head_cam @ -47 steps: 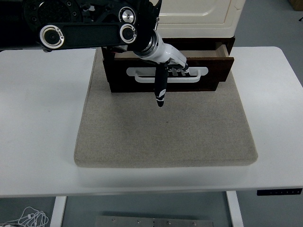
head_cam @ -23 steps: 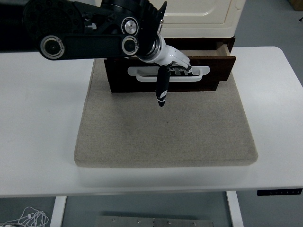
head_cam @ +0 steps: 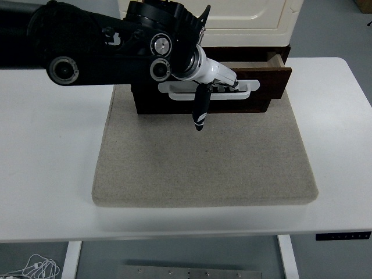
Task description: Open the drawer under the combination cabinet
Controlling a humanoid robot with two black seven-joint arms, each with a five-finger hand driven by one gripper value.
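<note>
1. Head view, at the table's far side: dark brown wooden drawer (head_cam: 264, 87) stands pulled part-way out beneath the cream cabinet (head_cam: 244, 14), resting on the grey felt mat (head_cam: 203, 157)
2. Left hand (head_cam: 218, 81) is hooked into the drawer's white oval handle (head_cam: 247, 91), fingers curled around it, thumb pointing down
3. White table (head_cam: 52, 145) carries the mat

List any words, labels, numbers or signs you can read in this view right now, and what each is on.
None can be read.
Left hand: white marks on the black thumb, too small to read as text.
Table: small control panel at the front edge, markings too small to read.
Drawer, its white handle, cream cabinet and grey mat: no print visible.
</note>
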